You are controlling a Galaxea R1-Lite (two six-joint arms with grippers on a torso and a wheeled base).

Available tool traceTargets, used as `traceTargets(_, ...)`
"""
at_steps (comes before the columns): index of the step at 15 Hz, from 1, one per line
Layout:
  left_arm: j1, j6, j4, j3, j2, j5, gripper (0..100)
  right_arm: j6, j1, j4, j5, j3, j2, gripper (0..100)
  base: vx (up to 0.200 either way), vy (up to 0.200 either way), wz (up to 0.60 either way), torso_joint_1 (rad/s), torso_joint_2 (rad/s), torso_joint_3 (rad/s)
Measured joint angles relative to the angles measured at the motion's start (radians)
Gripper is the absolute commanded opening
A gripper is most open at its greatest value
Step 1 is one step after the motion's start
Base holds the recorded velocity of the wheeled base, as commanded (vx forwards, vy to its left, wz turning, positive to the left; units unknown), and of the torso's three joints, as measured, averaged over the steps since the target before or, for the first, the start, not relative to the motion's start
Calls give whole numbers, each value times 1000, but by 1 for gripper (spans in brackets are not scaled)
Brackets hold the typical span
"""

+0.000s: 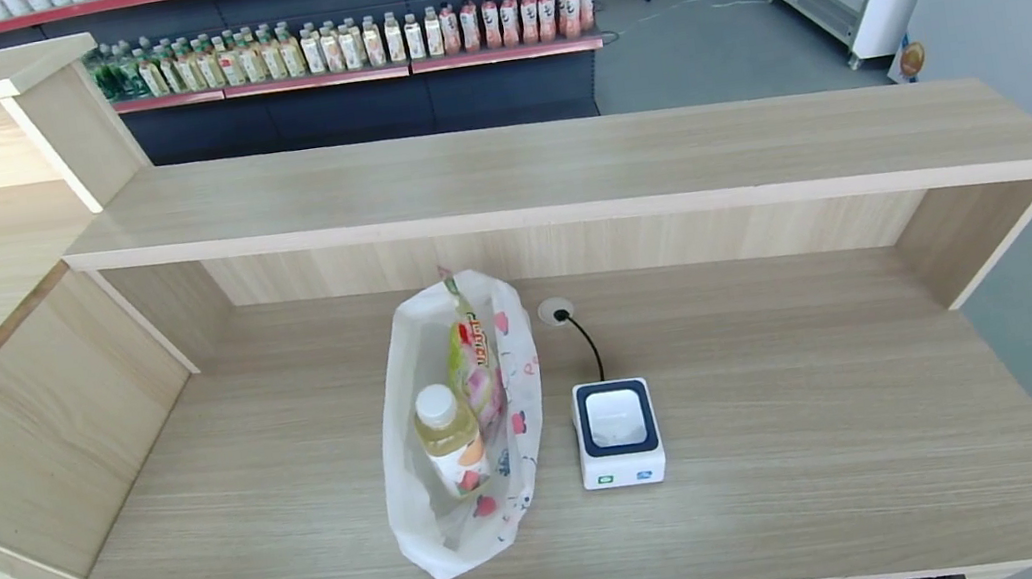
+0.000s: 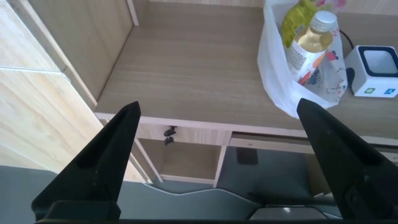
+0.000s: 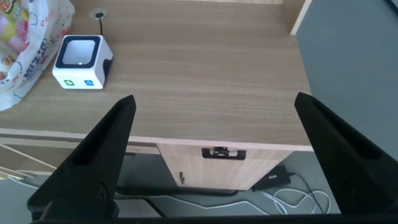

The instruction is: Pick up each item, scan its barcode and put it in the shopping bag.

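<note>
Gaping empty, left end effector (image 2: 217, 106) and right end effector (image 3: 214, 98), shopping bag (image 1: 429, 534) well ahead on counter (image 1: 801, 451).

bright, even light; soft shadow under the far ledge (image 1: 560, 172); pale glare on scanner window (image 1: 615, 417); head-view edges bowed.

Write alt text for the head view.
A white shopping bag sits on a wooden counter, holding a bottle and a snack packet. A barcode scanner stands beside it, on the robot's right.
</note>
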Motion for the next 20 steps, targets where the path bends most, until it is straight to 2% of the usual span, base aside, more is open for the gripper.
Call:
traceTargets(2,0,1,0,0,0,0,100,0,0,0,0,0,0,100,0,0,0,0,0,0)
traceTargets(6,0,2,1,0,3,-1,100,0,0,0,0,0,0,100,200,0,0,5,0,7)
traceTargets(13,1,1,0,0,0,0,100,-6,1,3,0,0,1,100,0,0,0,0,0,0)
traceTargets(14,0,1,0,0,0,0,100,-7,0,4,0,0,1,0,0,0,0,0,0,0)
traceTargets(20,0,1,0,0,0,0,100,8,0,5,0,0,1,0,0,0,0,0,0,0)
